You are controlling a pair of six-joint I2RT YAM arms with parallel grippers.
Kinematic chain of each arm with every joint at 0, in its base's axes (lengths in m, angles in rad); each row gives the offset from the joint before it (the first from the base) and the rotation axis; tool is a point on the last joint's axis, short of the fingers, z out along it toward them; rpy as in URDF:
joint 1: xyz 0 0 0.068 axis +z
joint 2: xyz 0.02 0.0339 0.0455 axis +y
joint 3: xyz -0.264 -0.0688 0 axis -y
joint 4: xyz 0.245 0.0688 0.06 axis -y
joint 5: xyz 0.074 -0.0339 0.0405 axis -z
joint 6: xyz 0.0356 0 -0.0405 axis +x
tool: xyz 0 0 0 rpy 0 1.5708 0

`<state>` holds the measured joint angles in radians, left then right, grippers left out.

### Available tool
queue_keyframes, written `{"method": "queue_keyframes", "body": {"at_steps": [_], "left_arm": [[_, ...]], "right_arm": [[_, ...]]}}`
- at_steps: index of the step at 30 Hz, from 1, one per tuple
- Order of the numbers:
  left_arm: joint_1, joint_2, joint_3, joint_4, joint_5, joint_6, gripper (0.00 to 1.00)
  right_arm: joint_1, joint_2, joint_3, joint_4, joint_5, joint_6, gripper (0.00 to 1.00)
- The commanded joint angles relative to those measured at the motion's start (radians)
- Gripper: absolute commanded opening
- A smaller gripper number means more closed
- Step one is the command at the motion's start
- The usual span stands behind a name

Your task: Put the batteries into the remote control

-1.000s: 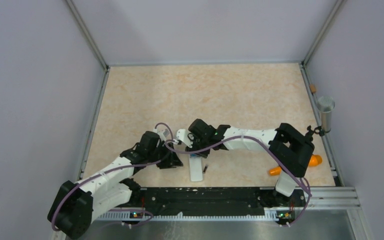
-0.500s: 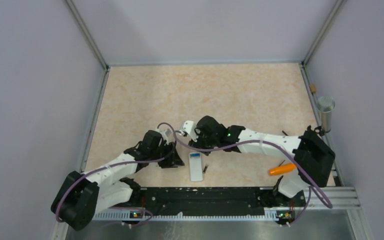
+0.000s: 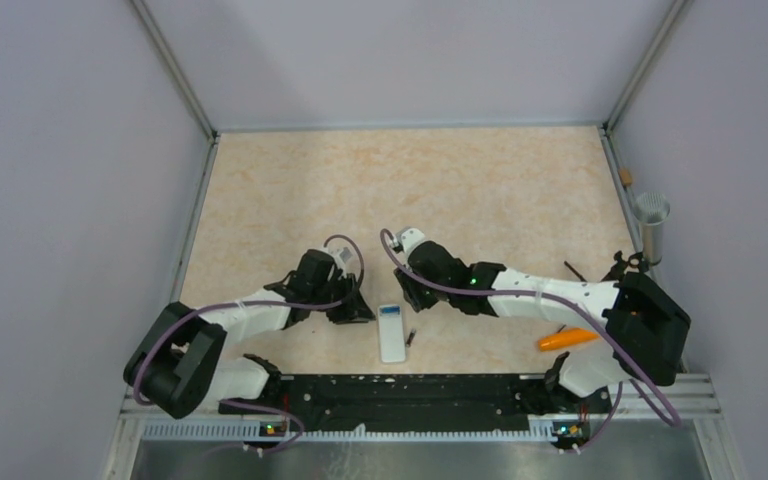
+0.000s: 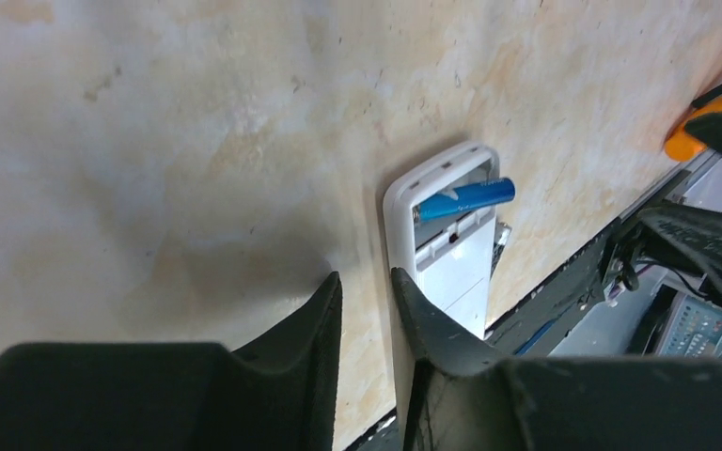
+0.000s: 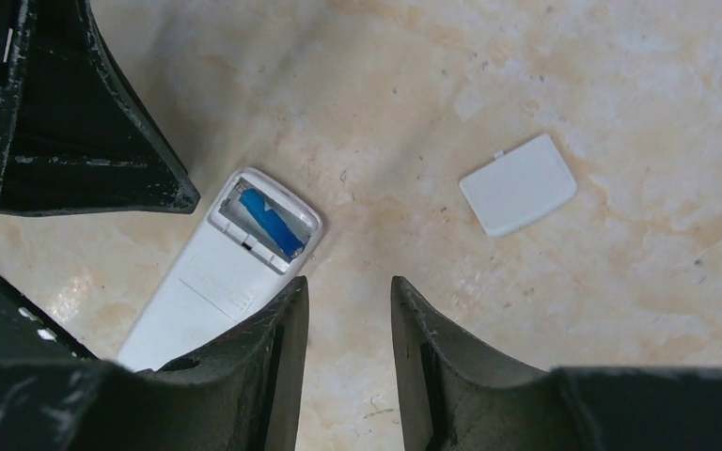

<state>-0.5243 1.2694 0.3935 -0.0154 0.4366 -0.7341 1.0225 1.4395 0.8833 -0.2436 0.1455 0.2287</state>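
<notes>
The small white rectangular remote control (image 4: 451, 272) lies back up on the beige marbled table (image 3: 460, 180), near the arm bases, with its battery compartment open. The slim blue battery (image 4: 465, 196) lies in it but crooked, with one end over the rim, so I think it is not seated yet. To do this well, one finger should press the raised end down gently while the other gripper steadies the remote body. The tiny dark battery (image 3: 410, 338) lies just right of the remote, and the flat white cover (image 5: 519, 184) lies apart. The left gripper (image 4: 365, 277) sits low beside the remote. The right gripper (image 5: 348, 282) hovers near its open end. Both have the jaws a little apart and hold nothing.
</notes>
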Motion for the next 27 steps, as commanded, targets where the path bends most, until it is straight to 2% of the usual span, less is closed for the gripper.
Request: {"method": "queue_keyframes", "body": {"at_steps": [1,5,14,27], "left_arm": [[0.003,0.07,0.033,0.062,-0.045,0.007,0.25],[0.003,0.107,0.043,0.071,-0.058,0.005,0.2],[0.002,0.134,0.038,0.079,-0.054,0.008,0.17],[0.001,0.113,0.02,0.077,-0.047,0.009,0.14]], "right_arm": [[-0.01,-0.055,-0.034,0.077,0.068,0.236,0.36],[-0.011,-0.034,-0.028,0.071,0.063,0.306,0.29],[-0.026,0.01,-0.05,0.119,0.006,0.455,0.25],[-0.026,0.092,-0.051,0.106,-0.059,0.559,0.2]]}}
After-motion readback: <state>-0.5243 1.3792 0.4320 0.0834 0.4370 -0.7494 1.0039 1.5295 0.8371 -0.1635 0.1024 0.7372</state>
